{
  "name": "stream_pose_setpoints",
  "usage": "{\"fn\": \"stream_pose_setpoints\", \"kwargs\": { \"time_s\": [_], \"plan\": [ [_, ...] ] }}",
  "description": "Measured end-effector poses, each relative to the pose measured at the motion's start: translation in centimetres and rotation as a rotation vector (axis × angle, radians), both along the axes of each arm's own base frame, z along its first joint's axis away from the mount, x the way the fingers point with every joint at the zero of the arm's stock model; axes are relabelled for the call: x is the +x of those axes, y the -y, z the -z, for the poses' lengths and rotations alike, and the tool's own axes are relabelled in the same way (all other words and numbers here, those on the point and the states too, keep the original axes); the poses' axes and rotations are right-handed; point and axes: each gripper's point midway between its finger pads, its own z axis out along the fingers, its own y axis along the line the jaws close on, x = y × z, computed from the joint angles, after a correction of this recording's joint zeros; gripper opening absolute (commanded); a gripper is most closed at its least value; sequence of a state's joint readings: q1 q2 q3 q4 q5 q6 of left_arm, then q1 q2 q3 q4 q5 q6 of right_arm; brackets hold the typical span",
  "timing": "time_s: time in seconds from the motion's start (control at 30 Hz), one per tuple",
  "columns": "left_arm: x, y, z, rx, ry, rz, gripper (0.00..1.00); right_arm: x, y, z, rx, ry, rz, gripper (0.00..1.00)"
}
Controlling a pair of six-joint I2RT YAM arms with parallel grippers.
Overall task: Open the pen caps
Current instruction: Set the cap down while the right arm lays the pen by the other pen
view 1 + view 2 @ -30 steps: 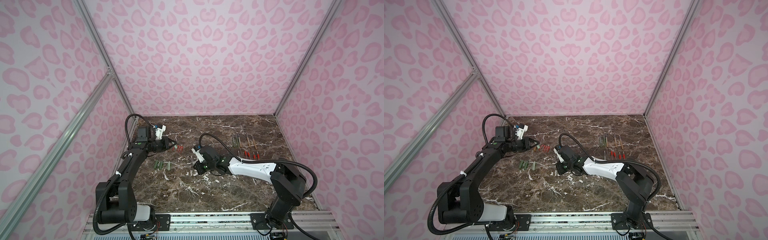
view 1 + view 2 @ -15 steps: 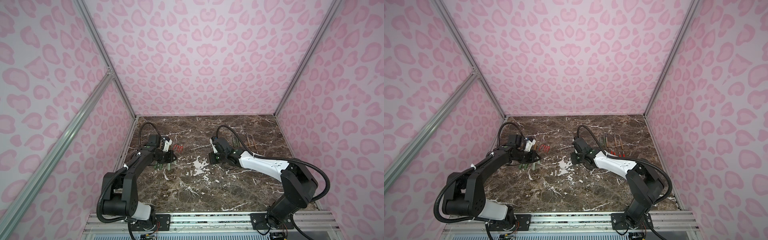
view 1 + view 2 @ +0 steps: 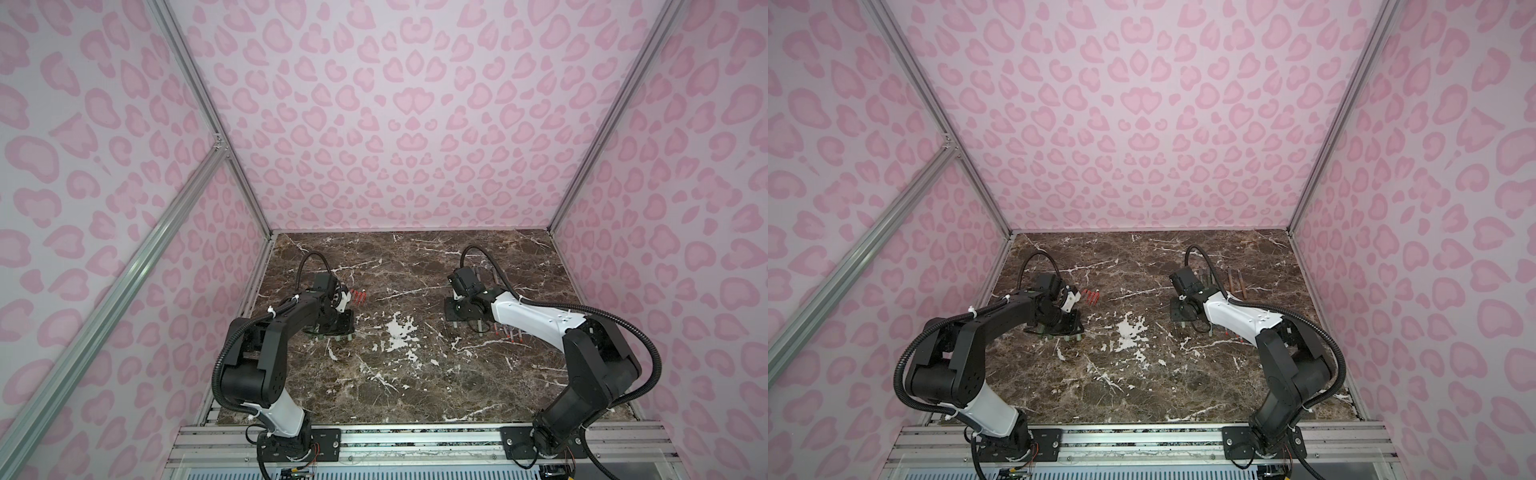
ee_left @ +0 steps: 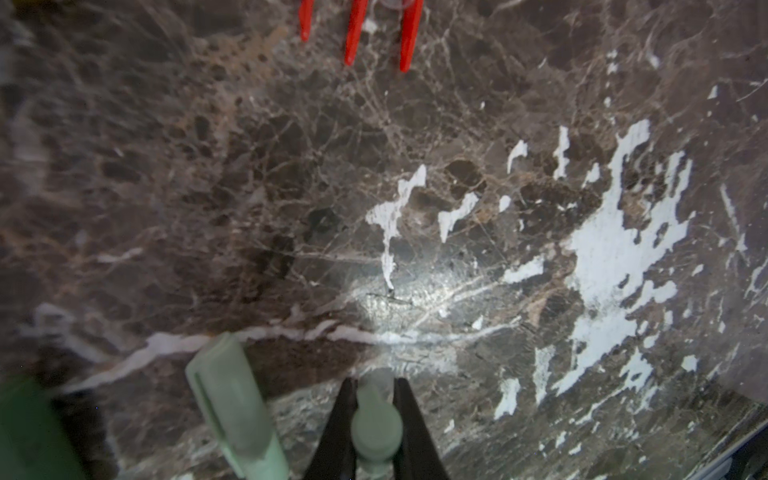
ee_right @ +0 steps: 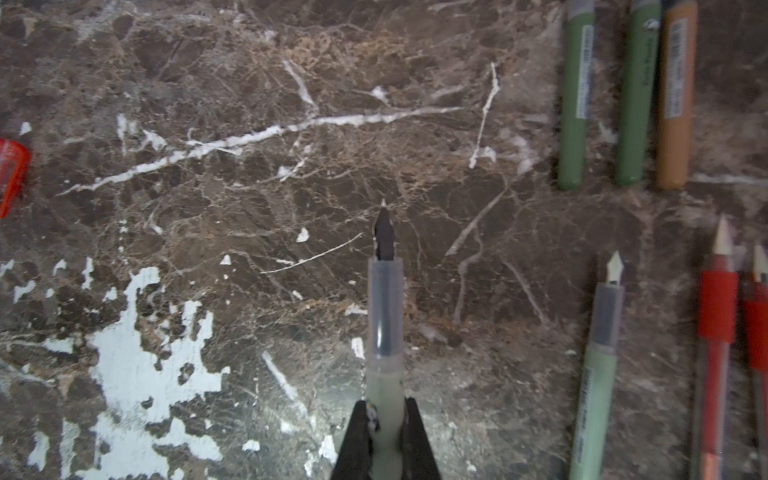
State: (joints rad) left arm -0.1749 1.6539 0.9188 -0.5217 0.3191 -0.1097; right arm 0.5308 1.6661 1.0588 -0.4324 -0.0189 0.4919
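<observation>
In the left wrist view my left gripper (image 4: 375, 384) is shut on a sage green pen cap (image 4: 376, 424), low over the marble. A second green cap (image 4: 232, 407) lies beside it, and three red caps (image 4: 355, 33) lie farther out. In the right wrist view my right gripper (image 5: 386, 403) is shut on an uncapped sage green pen body (image 5: 385, 332) with its dark nib bare. In both top views the left gripper (image 3: 343, 328) (image 3: 1073, 326) sits at the left by the red caps (image 3: 359, 296), and the right gripper (image 3: 455, 311) is right of centre.
Beside the held pen lie an uncapped green pen (image 5: 598, 365) and red pens (image 5: 717, 332). Beyond them lie two green pens (image 5: 573, 104) and a tan one (image 5: 675, 104). A red cap (image 5: 12, 174) shows at the frame edge. Pink walls enclose the table (image 3: 415, 374).
The right gripper has carried the pen body rightward, towards the rows of pens. The left gripper has come forward from the back left with the cap, down beside the green caps.
</observation>
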Motion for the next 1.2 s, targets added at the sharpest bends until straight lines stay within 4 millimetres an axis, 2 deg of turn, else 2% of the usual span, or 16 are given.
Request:
{"fn": "stream_pose_setpoints", "kwargs": {
  "time_s": [0.17,0.37,0.43,0.47,0.7,0.83,0.97,1.2],
  "plan": [
    [0.1,0.0,0.4,0.012,-0.011,-0.007,0.15,-0.1,1.6,0.8,-0.022,-0.025,0.02,0.01],
    [0.8,-0.6,0.4,0.053,-0.002,-0.026,0.33,0.0,2.9,2.2,-0.042,-0.061,0.039,0.02],
    [0.9,-0.6,0.2,0.056,0.007,-0.027,0.35,0.1,3.4,2.5,-0.047,-0.07,0.046,0.03],
    [1.0,-0.7,0.1,0.059,0.011,-0.028,0.42,0.2,3.6,2.6,-0.048,-0.073,0.05,0.03],
    [2.6,-0.6,-4.0,0.058,0.141,-0.004,0.68,0.5,4.7,3.4,-0.064,-0.091,0.062,0.08],
    [3.2,-1.1,-6.0,0.089,0.226,0.03,0.88,0.5,5.0,3.8,-0.069,-0.103,0.07,0.12],
    [4.1,-1.9,-7.7,0.128,0.298,0.047,0.99,0.3,5.2,4.5,-0.078,-0.121,0.073,0.16],
    [5.7,-4.4,-10.3,0.19,0.41,-0.009,0.98,0.4,5.3,4.8,-0.079,-0.117,0.077,0.26]
  ]
}}
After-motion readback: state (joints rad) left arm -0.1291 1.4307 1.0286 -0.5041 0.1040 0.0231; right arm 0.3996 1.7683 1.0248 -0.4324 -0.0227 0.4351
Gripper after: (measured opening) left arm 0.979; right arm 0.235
